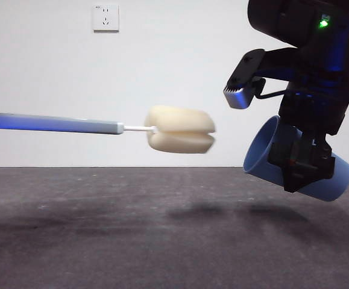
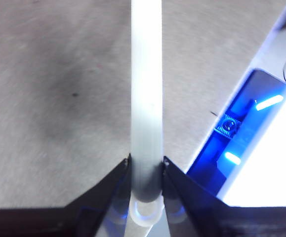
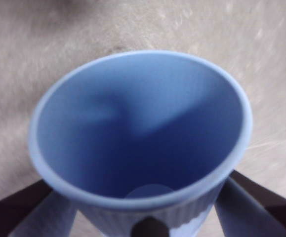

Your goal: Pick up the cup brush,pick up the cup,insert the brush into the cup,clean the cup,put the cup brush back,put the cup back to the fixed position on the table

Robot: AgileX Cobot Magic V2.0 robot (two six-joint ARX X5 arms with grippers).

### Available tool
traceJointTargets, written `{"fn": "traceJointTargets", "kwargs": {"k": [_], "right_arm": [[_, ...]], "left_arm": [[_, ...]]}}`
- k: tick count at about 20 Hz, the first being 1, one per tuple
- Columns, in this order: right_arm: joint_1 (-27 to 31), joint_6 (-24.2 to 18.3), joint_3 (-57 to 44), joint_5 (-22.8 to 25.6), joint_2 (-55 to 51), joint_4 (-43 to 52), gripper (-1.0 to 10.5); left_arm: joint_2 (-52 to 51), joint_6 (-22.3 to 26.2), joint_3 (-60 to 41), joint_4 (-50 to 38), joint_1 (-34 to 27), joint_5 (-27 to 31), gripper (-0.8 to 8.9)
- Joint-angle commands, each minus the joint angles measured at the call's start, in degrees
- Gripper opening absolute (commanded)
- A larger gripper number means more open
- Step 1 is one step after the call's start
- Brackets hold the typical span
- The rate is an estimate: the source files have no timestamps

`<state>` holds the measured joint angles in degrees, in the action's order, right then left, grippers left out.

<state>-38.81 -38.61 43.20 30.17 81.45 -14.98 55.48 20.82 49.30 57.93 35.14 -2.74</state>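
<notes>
The left gripper (image 2: 146, 170) has its jaws clamped on the slim grey handle of the cup brush (image 1: 102, 126), which is level in the air, its rounded cream sponge head pointing at the cup (image 1: 261, 152). The ribbed blue plastic cup is tilted above the matte grey table (image 1: 132, 241), squeezed between the jaws of the right gripper (image 3: 150, 217).

The left gripper (image 2: 146, 168) clamps the cup brush (image 1: 180, 129) handle; the right gripper (image 1: 301, 162) (tilted, held aloft) grips the cup (image 3: 143, 133).
</notes>
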Motion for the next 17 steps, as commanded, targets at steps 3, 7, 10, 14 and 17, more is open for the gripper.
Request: {"fn": "traceJointTargets", "kwargs": {"k": [3,7,10,14,17], "right_arm": [[-3.61,-9.09,0.22,1.66,-0.04,-0.46,-0.2],[-6.21,-10.43,0.24,1.88,-0.04,-0.48,-0.2],[-8.33,-11.19,0.26,1.9,-0.04,-0.02,-0.2],[-10.12,-11.93,0.26,2.01,-0.04,1.22,-0.2],[-10.91,-14.21,0.26,2.99,-0.04,1.25,-0.2]], "left_arm": [[0.0,1.53,-0.07,0.09,3.5,-0.39,-0.06],[0.0,1.51,-0.07,-0.02,4.39,-0.42,-0.06],[0.17,1.44,-0.07,0.0,4.66,-0.44,-0.06],[2.27,1.25,-0.07,0.0,5.27,-0.63,-0.06],[5.01,-0.17,-0.07,-2.01,6.49,-0.63,-0.06]]}}
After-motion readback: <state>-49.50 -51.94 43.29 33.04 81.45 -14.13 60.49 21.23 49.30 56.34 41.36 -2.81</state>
